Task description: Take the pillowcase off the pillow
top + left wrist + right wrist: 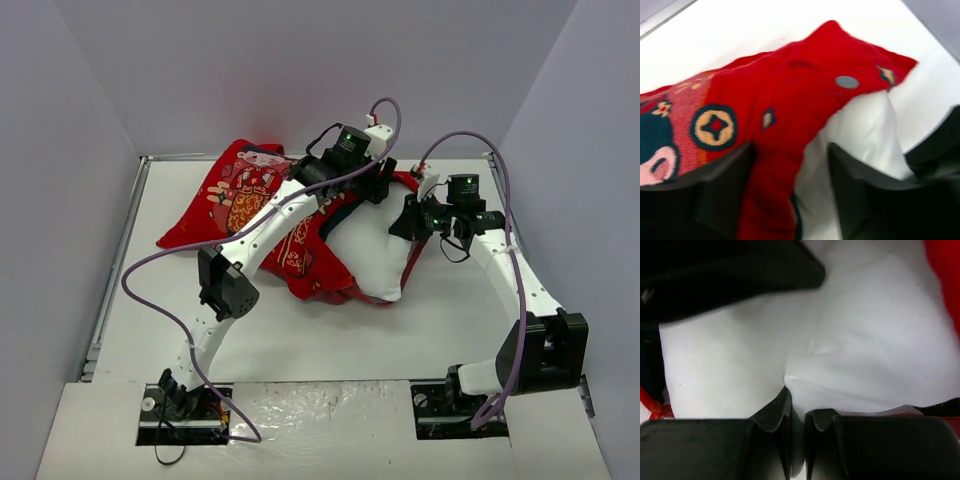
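Note:
The red pillowcase (240,200) lies bunched toward the back left, still wrapped over the pillow's left part. The white pillow (375,250) bulges out of it at the centre. My left gripper (378,188) hangs over the case's open edge at the pillow's far side. In the left wrist view its jaws (791,147) stand apart, straddling a red fold of the pillowcase (790,90) and some pillow (865,130). My right gripper (408,218) is at the pillow's right side; the right wrist view shows it (797,407) shut on a pinched fold of pillow (865,340).
The white table (300,340) is walled by grey panels, with a metal rail (115,260) along its left edge. Purple cables (150,270) loop off both arms. The two grippers sit close together above the pillow; a dark part of the left one (715,270) crosses the right wrist view.

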You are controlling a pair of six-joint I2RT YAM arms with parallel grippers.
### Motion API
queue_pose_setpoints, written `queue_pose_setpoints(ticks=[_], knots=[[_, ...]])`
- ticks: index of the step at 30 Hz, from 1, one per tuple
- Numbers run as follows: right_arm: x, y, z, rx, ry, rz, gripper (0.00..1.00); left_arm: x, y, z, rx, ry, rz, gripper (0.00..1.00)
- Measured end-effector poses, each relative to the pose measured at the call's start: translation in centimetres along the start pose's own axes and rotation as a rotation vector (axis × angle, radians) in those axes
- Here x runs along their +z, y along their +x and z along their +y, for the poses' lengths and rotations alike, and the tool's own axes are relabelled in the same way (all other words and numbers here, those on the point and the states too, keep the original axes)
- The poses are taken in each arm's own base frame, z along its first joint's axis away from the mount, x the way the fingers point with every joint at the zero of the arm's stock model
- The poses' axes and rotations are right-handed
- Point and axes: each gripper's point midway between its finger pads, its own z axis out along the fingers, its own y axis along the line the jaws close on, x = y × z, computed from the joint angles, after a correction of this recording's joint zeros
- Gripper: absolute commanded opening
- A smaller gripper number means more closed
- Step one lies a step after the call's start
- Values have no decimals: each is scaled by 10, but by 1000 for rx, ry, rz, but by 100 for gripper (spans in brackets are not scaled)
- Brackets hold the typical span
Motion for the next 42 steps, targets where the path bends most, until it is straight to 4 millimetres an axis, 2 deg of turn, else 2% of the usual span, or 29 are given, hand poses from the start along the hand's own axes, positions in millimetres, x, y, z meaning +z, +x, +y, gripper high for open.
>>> queue_pose_setpoints(ticks=[5, 8, 12, 15, 18, 24, 31, 33, 38, 42], knots=[[2, -1, 6, -19, -23, -4, 0, 3, -4, 12, -42, -83, -24, 36], [6, 0, 13, -40, -35, 2, 0, 9, -11, 16, -86, -108, -57, 30], [18, 8, 34, -81, -65, 36, 0, 28, -19, 18, -166, -99, -113, 24], [26, 16, 50, -112, -93, 58, 0, 46, -14, 20, -226, -87, -118, 22], [31, 19, 57, -140, -94, 70, 0, 61, -7, 23, -272, -82, -115, 20], [37, 25, 65, -212, -76, 96, 0, 80, 8, 25, -345, -69, -94, 19], [48, 40, 90, -280, -125, 149, 0, 97, 15, 16, -411, 14, -82, 27], [48, 40, 95, -306, -139, 155, 0, 98, 17, 22, -422, -1, -77, 31], [37, 39, 104, -352, -168, 142, 0, 93, 25, 53, -463, -105, -70, 35], [21, 33, 100, -372, -157, 106, 0, 84, 29, 81, -477, -190, -59, 40]])
